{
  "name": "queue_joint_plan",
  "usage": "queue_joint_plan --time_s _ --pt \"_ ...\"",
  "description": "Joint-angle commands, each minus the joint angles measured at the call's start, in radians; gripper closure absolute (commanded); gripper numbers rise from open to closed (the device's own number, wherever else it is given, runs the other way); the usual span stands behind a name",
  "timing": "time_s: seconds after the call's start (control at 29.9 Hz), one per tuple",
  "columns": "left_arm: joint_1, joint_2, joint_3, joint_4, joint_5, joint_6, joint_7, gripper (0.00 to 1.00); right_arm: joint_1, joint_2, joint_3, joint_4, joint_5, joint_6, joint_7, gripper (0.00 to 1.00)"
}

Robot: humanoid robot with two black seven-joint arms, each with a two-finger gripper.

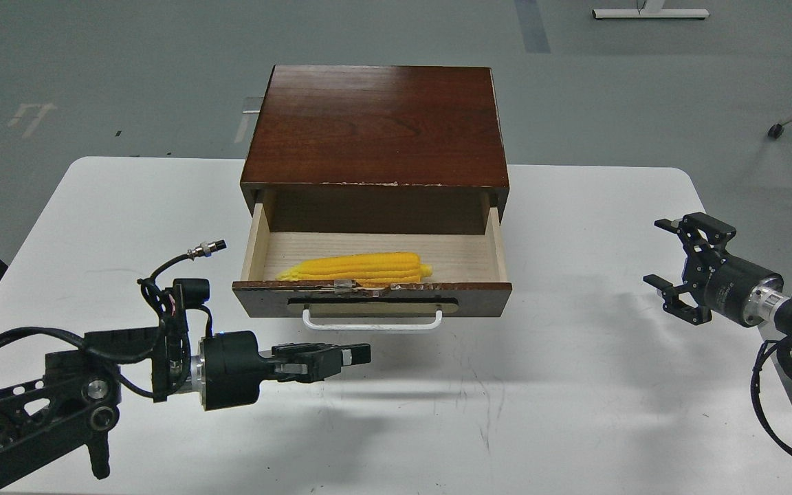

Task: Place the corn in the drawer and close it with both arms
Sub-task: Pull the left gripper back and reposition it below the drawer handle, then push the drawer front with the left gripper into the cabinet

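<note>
The yellow corn (358, 268) lies on its side inside the open drawer (371, 300), close behind the drawer's front panel, tip pointing left. The drawer is pulled out of the dark brown cabinet (377, 127); its white bar handle (371, 323) faces me. My left gripper (358, 355) is shut and empty, pointing right, just below and in front of the handle's left half. My right gripper (664, 253) is open and empty, hovering over the table's right side, well right of the drawer.
The cabinet stands at the back middle of the white table (561, 385). Loose cables and a connector (207, 248) stick up from my left wrist. A white table base (650, 12) stands on the grey floor behind.
</note>
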Motion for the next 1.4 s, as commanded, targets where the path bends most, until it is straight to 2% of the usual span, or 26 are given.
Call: queue_joint_plan --time_s 0.0,0.43,1.37 --pt "0.000 0.000 -0.001 0.003 -0.001 0.000 0.003 1.00 -0.002 0.001 0.000 -0.001 0.000 0.000 0.000 0.03" --pt "0.002 -0.014 -0.003 0.032 -0.003 0.002 0.003 1.00 -0.002 0.002 -0.041 -0.014 -0.017 0.000 0.037 0.03" --pt "-0.031 -0.042 -0.015 0.071 -0.003 0.000 0.004 1.00 -0.002 0.002 -0.043 -0.014 -0.018 0.000 0.057 0.03"
